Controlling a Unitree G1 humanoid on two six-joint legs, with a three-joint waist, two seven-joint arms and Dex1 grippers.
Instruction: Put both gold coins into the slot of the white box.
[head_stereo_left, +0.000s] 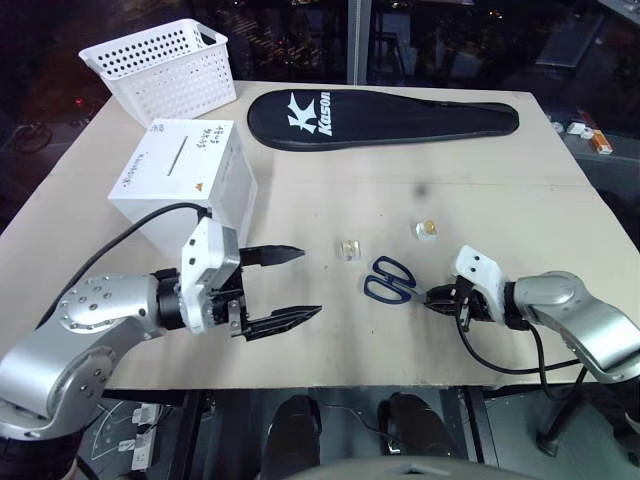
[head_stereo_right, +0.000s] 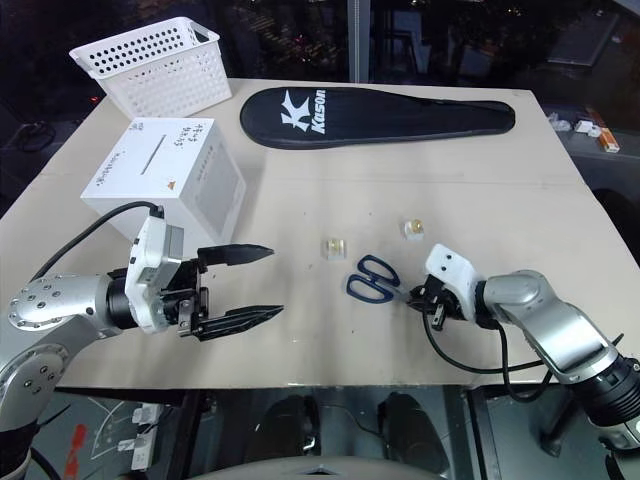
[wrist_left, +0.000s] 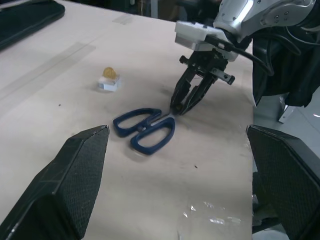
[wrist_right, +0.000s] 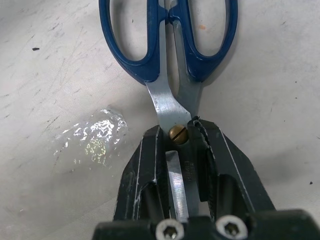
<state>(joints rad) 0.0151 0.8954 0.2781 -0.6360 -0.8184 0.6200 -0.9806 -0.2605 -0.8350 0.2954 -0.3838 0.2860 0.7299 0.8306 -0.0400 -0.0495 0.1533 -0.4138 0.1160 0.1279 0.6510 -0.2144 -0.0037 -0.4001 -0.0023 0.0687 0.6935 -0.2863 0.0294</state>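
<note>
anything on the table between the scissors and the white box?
Yes: one small clear case lies between the scissors and the white box, apart from both. The open left gripper also hangs over that stretch. Shown in the left eye view.

Scissors right of white box

You see blue-handled scissors at your black right pincer; the tabletop is beige.
</note>
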